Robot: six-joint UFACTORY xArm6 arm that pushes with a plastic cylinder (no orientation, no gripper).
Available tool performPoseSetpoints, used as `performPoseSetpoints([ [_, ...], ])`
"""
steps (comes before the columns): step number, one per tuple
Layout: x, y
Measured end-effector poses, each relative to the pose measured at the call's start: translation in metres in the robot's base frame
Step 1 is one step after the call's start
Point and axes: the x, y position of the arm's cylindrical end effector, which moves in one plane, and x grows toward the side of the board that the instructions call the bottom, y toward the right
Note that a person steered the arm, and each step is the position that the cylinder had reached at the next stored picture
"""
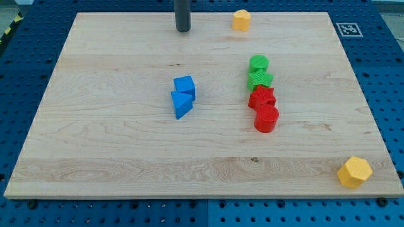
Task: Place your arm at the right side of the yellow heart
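Tip: my tip point(183, 29) is resting on the board, left of the yellow heart point(240, 20) — touching no block, nothing grasped.
Heart: sitting at the view's top edge.
Approach: we are judging a swing below the heart, then right.
Unclear: heart's lobes — hard to resolve.

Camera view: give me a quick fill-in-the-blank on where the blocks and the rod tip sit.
1. My tip sits at the view's top, to the view's ____ of the small yellow heart block.
2. The two blue blocks sit to the view's ____ of the green and red column.
3. The red cylinder block is the ____ piece of that column.
4. The yellow hexagonal block lies at the board's bottom-____ corner.

Missing: left; left; lowest; right
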Motion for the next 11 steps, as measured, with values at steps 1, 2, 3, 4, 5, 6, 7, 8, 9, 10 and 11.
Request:
performPoseSetpoints([
  [1,0.012,0.001],
  [2,0.020,0.018],
  [3,0.038,0.075],
  [4,0.038,0.139],
  [5,0.038,0.139],
  [6,0.038,0.139],
  [7,0.068,0.145],
  [8,0.073,0.161],
  [9,0.059,0.182],
  [10,0.009,0.187],
  [11,-0.049,0.166],
])
